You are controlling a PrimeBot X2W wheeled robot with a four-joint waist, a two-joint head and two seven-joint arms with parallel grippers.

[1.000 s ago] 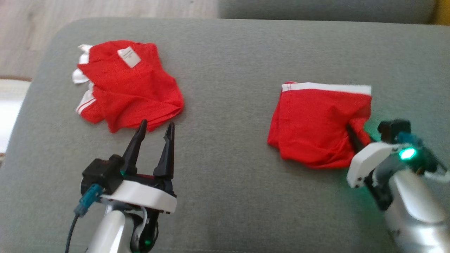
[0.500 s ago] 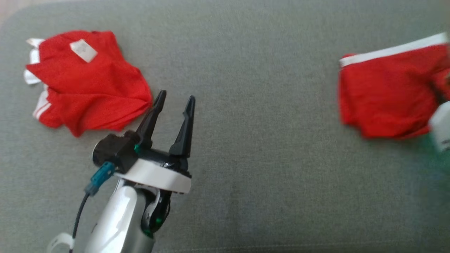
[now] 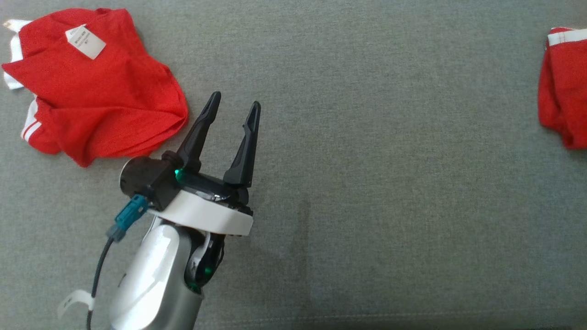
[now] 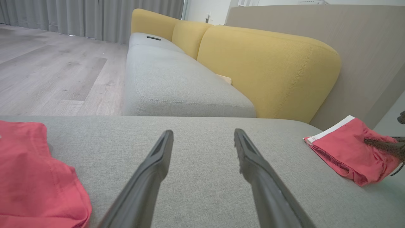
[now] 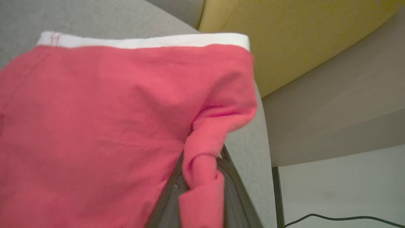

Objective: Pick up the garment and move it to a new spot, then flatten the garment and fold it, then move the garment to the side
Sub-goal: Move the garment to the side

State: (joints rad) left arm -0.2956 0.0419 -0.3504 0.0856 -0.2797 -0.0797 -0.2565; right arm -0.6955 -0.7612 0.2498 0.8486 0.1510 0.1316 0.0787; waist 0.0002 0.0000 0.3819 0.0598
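Folded red shorts (image 3: 563, 87) sit at the frame's right edge, a corner pinched in the right hand (image 5: 197, 190). Left hand (image 3: 235, 99) spread, empty. Soft, light cloth likely sags; hold doubled layers.

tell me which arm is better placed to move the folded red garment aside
Right. Its jaws are shut on a fold of the folded garment; the left arm, jaws open, hovers over the cushion far from it, next to the crumpled garment.
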